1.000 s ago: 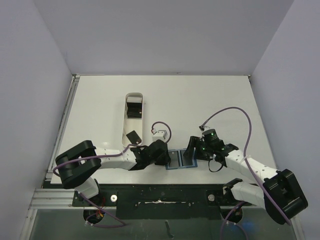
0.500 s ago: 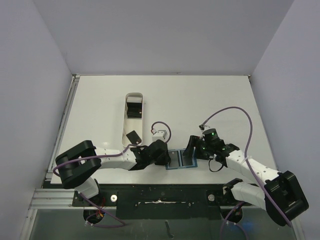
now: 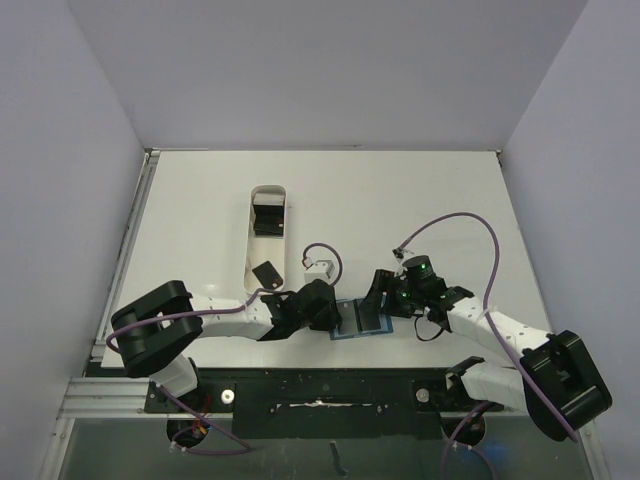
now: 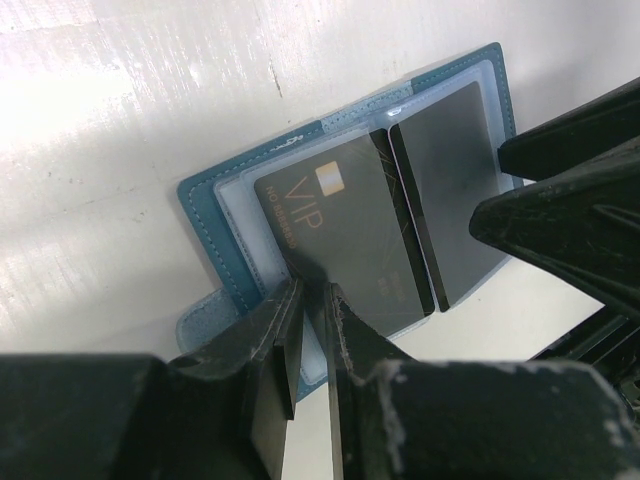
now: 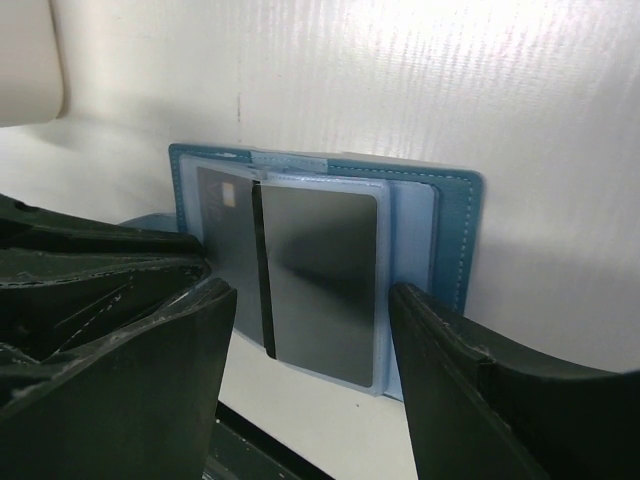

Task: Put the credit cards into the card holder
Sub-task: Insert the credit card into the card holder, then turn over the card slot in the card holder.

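The teal card holder (image 3: 350, 323) lies open near the table's front edge, between my two grippers. In the left wrist view the holder (image 4: 203, 215) has a black "VIP" credit card (image 4: 345, 225) lying straight on its left panel and a second black card (image 4: 450, 190) in its right panel. My left gripper (image 4: 312, 292) is shut on the near corner of the VIP card; it also shows in the top view (image 3: 332, 312). My right gripper (image 5: 312, 295) is open, and its fingers straddle the right panel and its card (image 5: 320, 270). It also shows in the top view (image 3: 378, 300).
A long white oval-ended tray (image 3: 250, 228) stands behind the left arm, with black cards (image 3: 268, 220) in it. Its corner shows in the right wrist view (image 5: 28, 60). The table's front edge and the arm bases lie just below the holder.
My right gripper has moved a little to the left, closer over the holder's right panel. My left gripper and the VIP card have not visibly moved.
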